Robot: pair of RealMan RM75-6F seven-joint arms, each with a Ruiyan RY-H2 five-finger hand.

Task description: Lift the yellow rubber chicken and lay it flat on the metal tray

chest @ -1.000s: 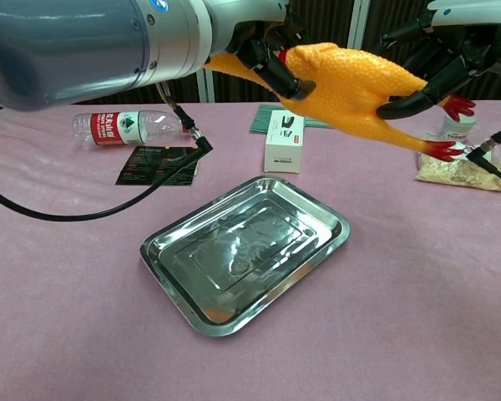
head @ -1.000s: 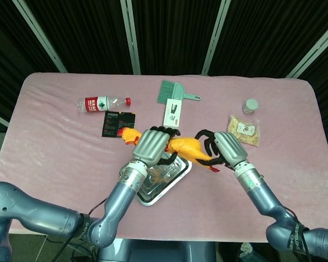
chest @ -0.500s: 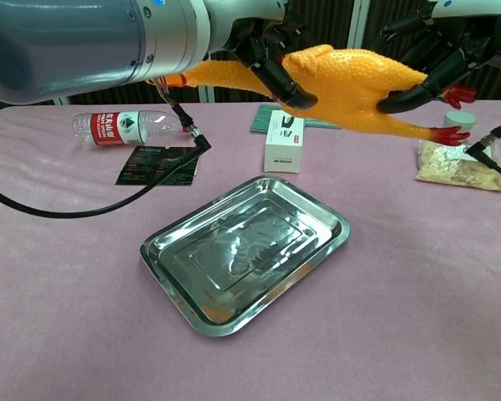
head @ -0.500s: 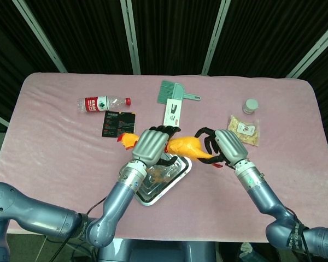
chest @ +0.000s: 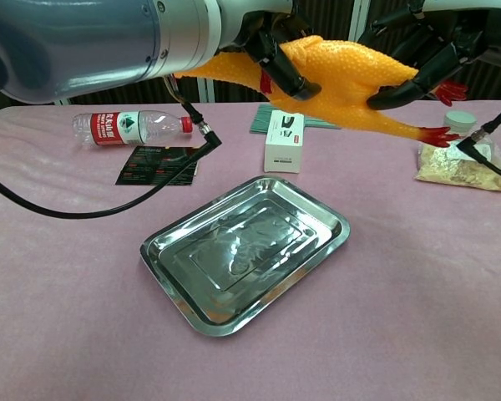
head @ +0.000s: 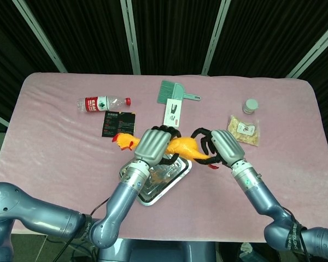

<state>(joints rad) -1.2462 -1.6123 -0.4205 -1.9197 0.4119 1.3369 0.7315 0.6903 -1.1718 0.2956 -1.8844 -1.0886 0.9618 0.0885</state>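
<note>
The yellow rubber chicken point(chest: 342, 79) hangs in the air above the table, its red feet point(chest: 441, 134) pointing right and its head point(head: 122, 140) left. My left hand point(head: 155, 143) grips its neck end and my right hand point(head: 218, 146) grips its leg end. In the chest view the left hand point(chest: 271, 46) and right hand point(chest: 430, 42) hold it well above the metal tray point(chest: 244, 251), which lies bare on the pink cloth. From the head camera the tray point(head: 177, 174) is partly hidden under my left forearm.
A water bottle point(head: 103, 102), black card point(head: 118, 123), white box point(head: 173, 113) and green brush point(head: 174, 93) lie behind the tray. A snack bag point(head: 244, 130) and small jar point(head: 250, 105) sit at the right. Cables point(chest: 150, 188) trail over the cloth.
Both hands have carried the chicken slightly left and a little higher; its head now sticks out further left. The tray has not moved.
</note>
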